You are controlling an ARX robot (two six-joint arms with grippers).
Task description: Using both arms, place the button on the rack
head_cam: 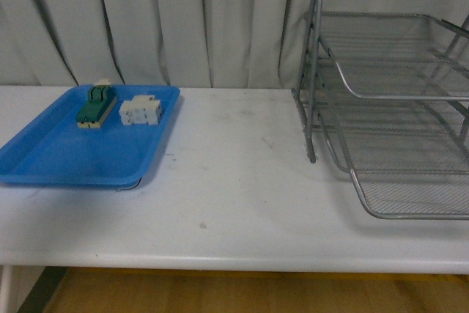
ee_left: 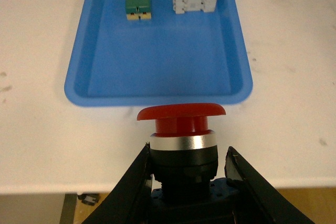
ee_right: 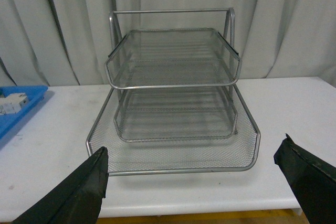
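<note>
In the left wrist view my left gripper (ee_left: 188,153) is shut on the button (ee_left: 181,124), its black fingers against the dark body below the silver ring, the red cap pointing forward. It hangs over the table's front edge, just short of the blue tray (ee_left: 157,61). The rack (ee_right: 173,85), a silver wire-mesh three-tier tray, stands straight ahead of my right gripper (ee_right: 194,150), which is open and empty in front of the lowest tier's rim. In the front view the rack (head_cam: 315,71) stands at the right of the table. Neither arm nor the button shows there.
The blue tray (head_cam: 44,159) lies at the table's left, holding a green-topped block (head_cam: 96,106) and a white block (head_cam: 139,111). Bare white table (head_cam: 234,196) lies between tray and rack. A grey curtain hangs behind.
</note>
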